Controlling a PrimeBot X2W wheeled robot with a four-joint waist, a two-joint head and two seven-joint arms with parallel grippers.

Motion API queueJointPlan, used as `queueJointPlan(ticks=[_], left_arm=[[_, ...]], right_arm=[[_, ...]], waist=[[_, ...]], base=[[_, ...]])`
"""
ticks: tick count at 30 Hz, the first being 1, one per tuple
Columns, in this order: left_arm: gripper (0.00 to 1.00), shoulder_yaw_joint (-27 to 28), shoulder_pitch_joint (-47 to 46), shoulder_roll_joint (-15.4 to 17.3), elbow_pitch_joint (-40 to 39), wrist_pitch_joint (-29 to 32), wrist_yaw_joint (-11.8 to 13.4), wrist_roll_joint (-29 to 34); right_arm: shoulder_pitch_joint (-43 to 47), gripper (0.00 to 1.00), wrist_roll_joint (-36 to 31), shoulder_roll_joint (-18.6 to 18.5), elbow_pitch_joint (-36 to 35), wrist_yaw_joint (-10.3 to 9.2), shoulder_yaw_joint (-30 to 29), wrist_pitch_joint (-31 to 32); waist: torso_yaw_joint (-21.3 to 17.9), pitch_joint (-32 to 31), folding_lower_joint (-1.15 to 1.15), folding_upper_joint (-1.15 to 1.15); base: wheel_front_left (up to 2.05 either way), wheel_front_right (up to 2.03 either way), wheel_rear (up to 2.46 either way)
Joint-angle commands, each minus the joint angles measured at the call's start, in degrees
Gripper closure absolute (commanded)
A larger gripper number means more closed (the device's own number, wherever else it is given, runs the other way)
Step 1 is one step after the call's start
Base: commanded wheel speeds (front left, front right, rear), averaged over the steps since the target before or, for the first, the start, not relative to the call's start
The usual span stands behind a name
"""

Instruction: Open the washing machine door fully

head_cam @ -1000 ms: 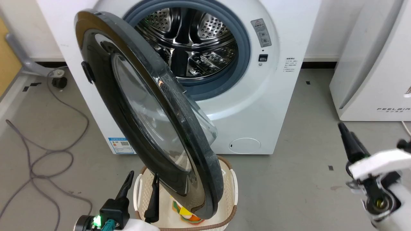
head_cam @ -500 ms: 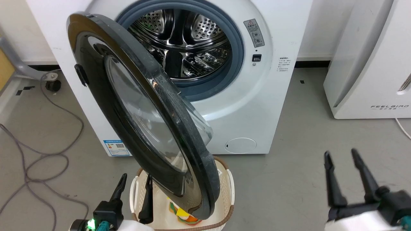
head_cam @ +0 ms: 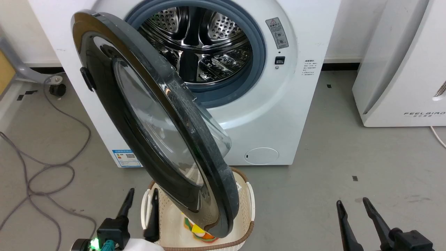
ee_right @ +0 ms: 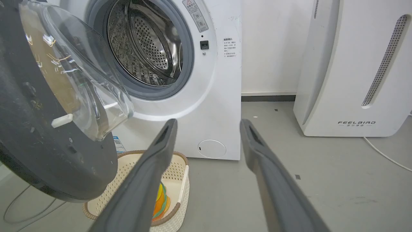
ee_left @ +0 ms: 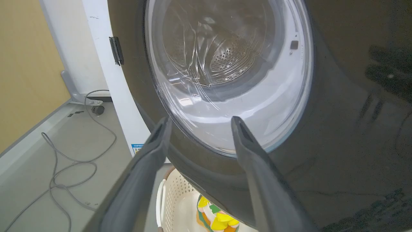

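At 9 o'clock in the head view, the one washing machine door hangs roughly half open above the one basket. Two grippers: the right gripper has just dropped to 5 o'clock, fingers spread, empty; the left gripper at 7 o'clock, also spread and empty, sits near the door's front. Door hasn't moved, so imo not fully open yet.
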Motion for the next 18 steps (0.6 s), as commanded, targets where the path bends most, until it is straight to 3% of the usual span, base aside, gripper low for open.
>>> queueJointPlan(ticks=[1,11,18], left_arm=[[1.00,0.2,-0.2,0.2,-0.1,-0.2,0.2,0.3],[1.00,0.5,-0.3,0.0,-0.8,-0.2,0.1,-0.1],[1.00,2.0,-2.5,-0.3,-12.2,-0.2,1.1,-1.1]], right_arm=[[-0.5,0.00,0.2,0.3,0.2,0.05,0.1,-0.4],[-1.4,0.00,-0.1,0.3,2.1,0.05,0.1,-1.3],[-1.5,0.00,0.2,0.3,2.4,0.05,-0.2,-1.6]], waist=[[0.0,0.0,0.00,0.00],[0.3,-0.2,0.00,0.00],[0.8,-0.2,0.00,0.00]], base=[[0.00,0.00,0.00],[0.00,0.00,0.00],[0.00,0.00,0.00]])
